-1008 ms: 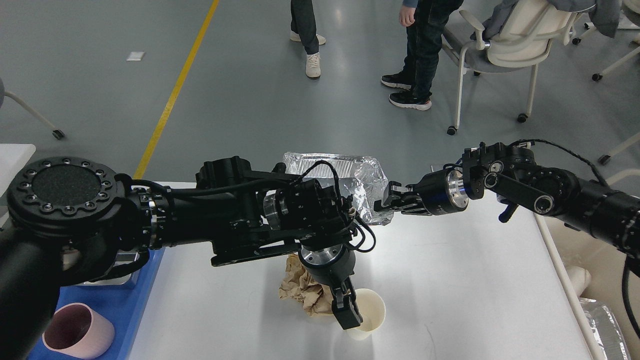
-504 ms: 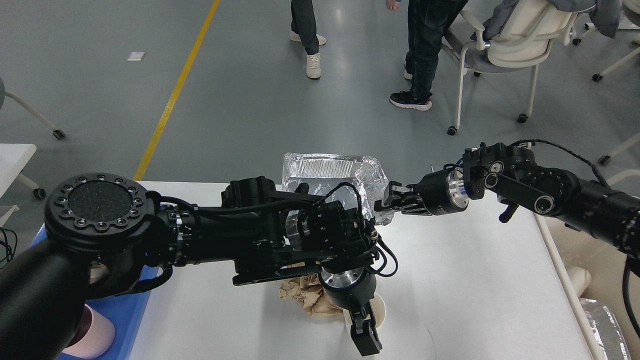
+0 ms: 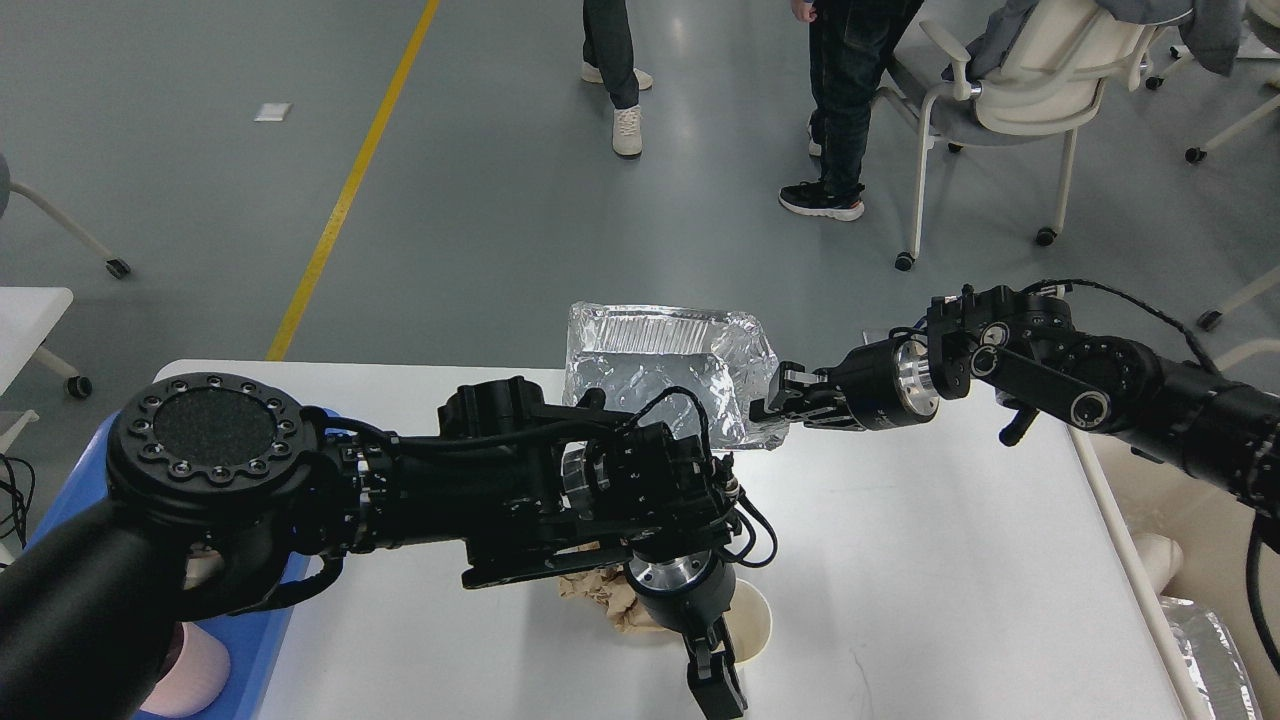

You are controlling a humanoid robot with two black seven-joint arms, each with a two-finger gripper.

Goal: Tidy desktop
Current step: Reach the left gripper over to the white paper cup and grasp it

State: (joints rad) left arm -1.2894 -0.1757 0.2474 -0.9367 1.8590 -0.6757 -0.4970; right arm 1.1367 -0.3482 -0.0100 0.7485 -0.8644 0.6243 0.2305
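Crumpled brown paper [image 3: 600,597] lies mostly hidden beneath the left arm on the smooth white desktop [image 3: 930,560]. Left gripper [image 3: 715,683] points down beside a cream cup [image 3: 748,622]; finger spacing indiscernible. Right gripper [image 3: 778,402] hovers above the wrinkled foil tray [image 3: 660,370].

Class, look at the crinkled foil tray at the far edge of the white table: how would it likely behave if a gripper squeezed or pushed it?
The foil tray looks thin and already wrinkled, so it would probably dent or crumple under a firm squeeze. It appears empty, so it is likely light and might slide across the smooth desktop when pushed. The right gripper sits at its corner.
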